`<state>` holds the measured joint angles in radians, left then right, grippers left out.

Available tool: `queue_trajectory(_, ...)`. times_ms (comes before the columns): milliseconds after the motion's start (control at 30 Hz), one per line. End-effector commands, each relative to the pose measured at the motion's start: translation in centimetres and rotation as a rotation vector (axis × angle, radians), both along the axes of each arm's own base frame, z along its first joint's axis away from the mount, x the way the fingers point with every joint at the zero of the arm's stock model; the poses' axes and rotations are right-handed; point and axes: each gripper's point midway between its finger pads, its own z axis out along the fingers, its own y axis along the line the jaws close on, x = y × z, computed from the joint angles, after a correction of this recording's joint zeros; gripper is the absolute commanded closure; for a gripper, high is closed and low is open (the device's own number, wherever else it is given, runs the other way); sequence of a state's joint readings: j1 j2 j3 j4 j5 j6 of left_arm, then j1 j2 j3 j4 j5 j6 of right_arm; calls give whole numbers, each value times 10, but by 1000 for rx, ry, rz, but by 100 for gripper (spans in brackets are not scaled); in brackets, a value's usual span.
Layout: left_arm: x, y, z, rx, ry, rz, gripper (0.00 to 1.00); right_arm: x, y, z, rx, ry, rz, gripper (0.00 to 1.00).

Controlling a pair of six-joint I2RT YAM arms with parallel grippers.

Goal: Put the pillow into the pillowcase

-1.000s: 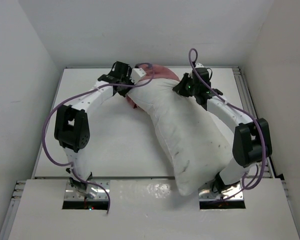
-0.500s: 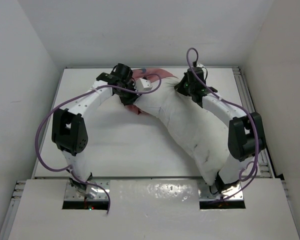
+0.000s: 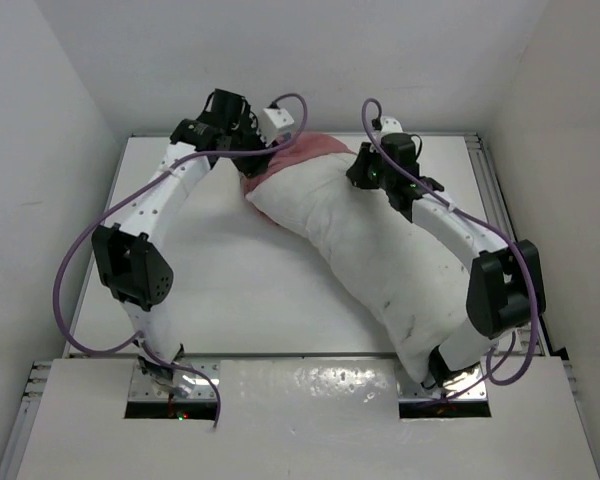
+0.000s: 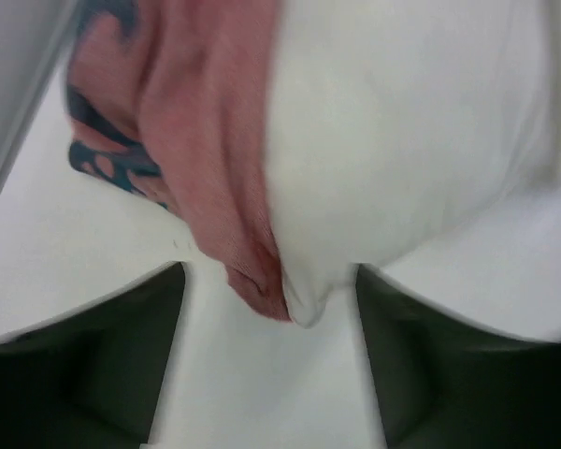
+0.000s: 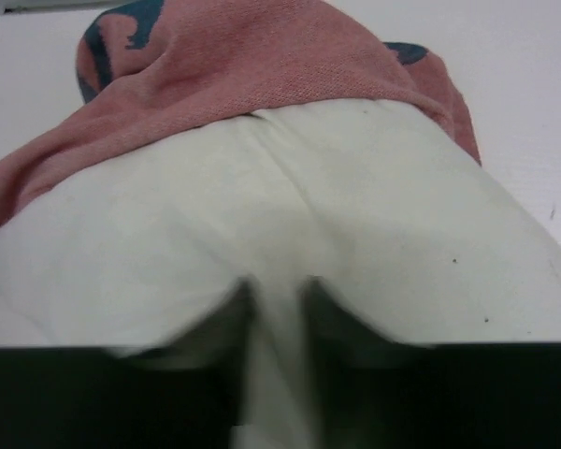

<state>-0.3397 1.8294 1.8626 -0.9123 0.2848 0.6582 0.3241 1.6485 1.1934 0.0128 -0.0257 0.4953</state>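
The white pillow [image 3: 360,250] lies slantwise from far centre to near right. Its far end sits in the mouth of the pale pink pillowcase [image 3: 315,148], bunched at the table's far edge. My left gripper [image 3: 252,160] is at the pillow's far left corner. In the left wrist view its jaws stand wide apart [image 4: 269,273], with the pillowcase hem [image 4: 196,140] and pillow corner [image 4: 402,140] hanging between them, unpinched. My right gripper [image 3: 365,178] is on the pillow's far right side. In the right wrist view it is closing [image 5: 276,290] on a fold of pillow [image 5: 309,187], with the pillowcase [image 5: 243,65] beyond.
The white table [image 3: 210,290] is boxed in by white walls at the back and both sides. A raised rail [image 3: 500,200] runs along the right edge. A white board [image 3: 310,400] covers the near edge by the arm bases.
The pillow was dragged away from the near edge and its far end went further into the pillowcase. My left gripper has swung back towards the far left. My right gripper has opened and is closing again.
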Motion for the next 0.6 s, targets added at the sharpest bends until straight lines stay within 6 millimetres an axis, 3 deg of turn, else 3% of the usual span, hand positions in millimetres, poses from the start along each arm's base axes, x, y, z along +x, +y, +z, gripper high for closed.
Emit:
queue_trajectory(0, 19, -15, 45, -135, -109, 29, 67, -5, 11, 39, -99, -112, 111, 98)
queue_trajectory(33, 28, -18, 44, -146, -132, 45, 79, -6, 14, 43, -105, -120, 117, 100)
queue_trajectory(67, 35, -18, 32, -125, -120, 67, 84, -9, 20, 44, -117, -128, 136, 100)
queue_trajectory(100, 39, -17, 24, -99, -122, 68, 81, -11, 24, 46, -117, -135, 147, 90)
queue_trajectory(133, 46, -17, 7, -65, -109, 77, 72, -14, 29, 47, -117, -142, 165, 71)
queue_trajectory(167, 52, -10, -1, -2, -126, 103, 56, -19, 38, 49, -127, -155, 201, 35)
queue_trajectory(267, 62, -4, -26, 82, -112, 127, 33, -30, 55, 49, -147, -165, 257, 8)
queue_trajectory(300, 63, -5, -29, 82, -108, 124, 31, -32, 57, 48, -153, -163, 264, 1)
queue_trajectory(400, 64, -14, -39, 61, -101, 98, 25, -39, 67, 36, -172, -137, 292, 1)
queue_trajectory(533, 80, -12, -60, 80, -129, 158, 25, -39, 76, 20, -146, -105, 292, 1)
queue_trajectory(567, 82, -14, -65, 79, -122, 168, 28, -39, 79, 6, -150, -80, 297, 1)
